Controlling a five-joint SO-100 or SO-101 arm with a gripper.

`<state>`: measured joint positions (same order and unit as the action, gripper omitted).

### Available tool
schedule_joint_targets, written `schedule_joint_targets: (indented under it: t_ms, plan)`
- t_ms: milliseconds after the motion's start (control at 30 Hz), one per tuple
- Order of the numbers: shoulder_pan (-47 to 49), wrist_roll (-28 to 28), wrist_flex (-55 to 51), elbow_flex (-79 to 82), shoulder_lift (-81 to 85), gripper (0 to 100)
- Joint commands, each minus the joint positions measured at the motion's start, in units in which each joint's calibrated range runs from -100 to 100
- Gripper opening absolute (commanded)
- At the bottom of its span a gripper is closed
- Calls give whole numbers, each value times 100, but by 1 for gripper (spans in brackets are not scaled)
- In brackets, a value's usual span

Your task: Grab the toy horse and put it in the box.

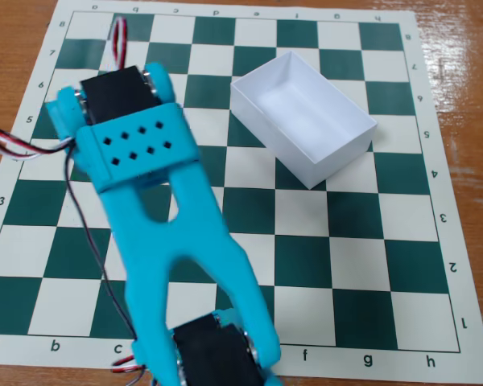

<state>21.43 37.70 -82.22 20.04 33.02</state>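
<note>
No horse anywhere in this fixed view, so its place cannot be told; it may be hidden under the arm. The box [303,117] sits open and white on the upper right part of the chessboard [362,265], turned at an angle to the squares, its inside bare, low walls casting a faint shadow within. Nothing touches it. The blue arm [169,217] stretches up from the bottom edge across the left half of the board, a black servo at its base, two long struts forking upward to a perforated blue plate and another black servo near the top left. Red, white and black wires [12,146] loop off to the left. The fingers are out of sight beyond that upper servo, so whether they are released or clenched cannot be told. The board lies flat on a wooden desk [467,48], well lit.
</note>
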Motion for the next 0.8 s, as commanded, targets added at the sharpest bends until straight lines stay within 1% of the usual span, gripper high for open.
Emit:
schedule_joint_targets:
  t_ms: [0, 100, 167, 300, 400, 467, 667, 700, 767]
  plan:
    - [-993, 398, 8, -315, 61, 0]
    - [-1936, 745, 664, -333, -532, 0]
    - [-2429, 872, 1088, -670, -1258, 0]
    - [-2979, 901, 1163, -2427, -3063, 0]
    - [-3129, 867, 1104, -3965, -4346, 0]
    - [-3136, 852, 1063, -4612, -4930, 0]
    - [-2893, 667, 1063, -5213, -5753, 0]
    - [-2865, 637, 1063, -5322, -5913, 1]
    - [-2829, 569, 1063, -5486, -6178, 6]
